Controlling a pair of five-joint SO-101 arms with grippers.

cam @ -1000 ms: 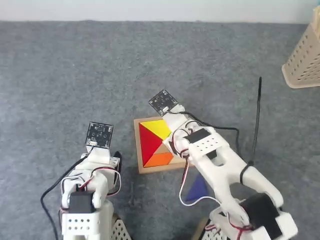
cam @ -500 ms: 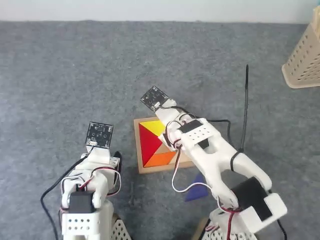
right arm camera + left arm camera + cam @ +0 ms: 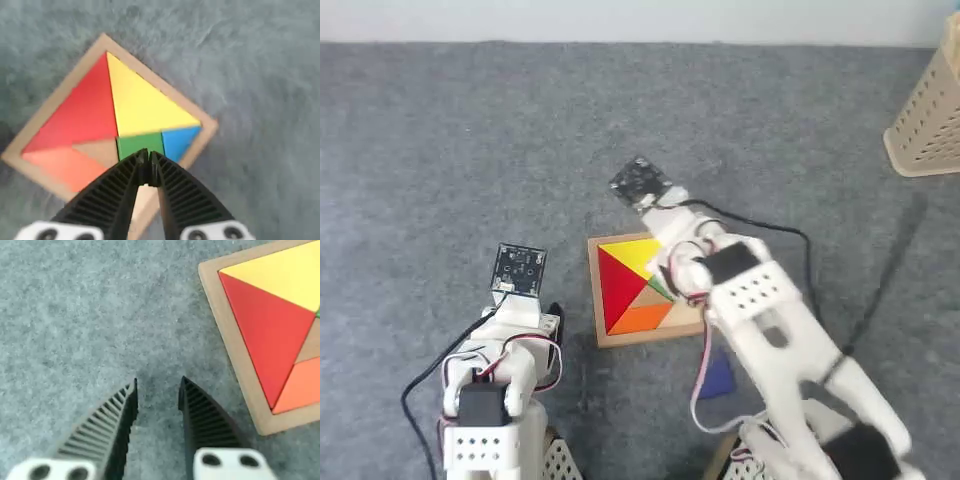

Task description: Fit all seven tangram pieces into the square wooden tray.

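Square wooden tray (image 3: pixel 209 125): small green square piece (image 3: pixel 140 141) is uncovered as right gripper (image 3: pixel 148 154), closed and empty, is shifted; left gripper (image 3: pixel 159 384) is held spread; 1 dark blue piece (image 3: pixel 718 376) is left outside

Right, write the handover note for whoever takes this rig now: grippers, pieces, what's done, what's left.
Left gripper: open, empty, over the carpet beside the wooden tray.
Right gripper: shut, nothing in it, above the tray by the green square.
Done: red triangle, yellow triangle, orange piece, green square and light blue triangle lie in the tray.
Unclear: tan patch between red and orange may be a piece or bare floor.
Left: dark blue piece lies on the carpet outside the tray. The right gripper hides part of the tray, so check there.
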